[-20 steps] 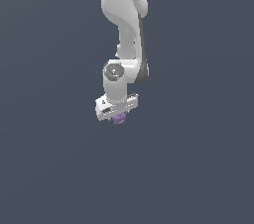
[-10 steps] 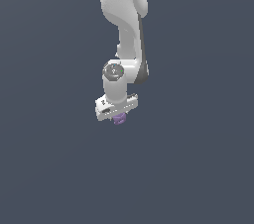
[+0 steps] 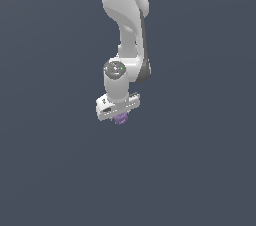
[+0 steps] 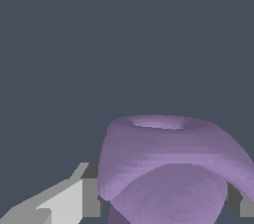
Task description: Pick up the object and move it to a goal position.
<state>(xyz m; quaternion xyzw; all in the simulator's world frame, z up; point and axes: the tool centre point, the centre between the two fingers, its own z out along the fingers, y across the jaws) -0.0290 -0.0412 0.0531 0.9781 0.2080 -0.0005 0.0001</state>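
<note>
I read the pick as done or nearly so: the purple lumpy object [image 3: 120,118] sits directly under the white gripper [image 3: 119,113] in the exterior view, tucked between the fingers and narrower than the gripper body; in the wrist view the object [image 4: 168,168] fills the space between a grey finger pad [image 4: 91,191] on one side and a second pad [image 4: 237,199] on the other, both touching it or as good as touching, so I judge the claw clenched on the object; whether it is lifted clear of the surface I cannot tell, since the ground is a flat dark grey with no shadow or edge to judge by; what is left, as I see it, is the carry to the goal, and no goal marker shows in either view, so I cannot say how near that is; counting: one arm [image 3: 125,15], one gripper with two fingers, one purple object, nothing else.
</note>
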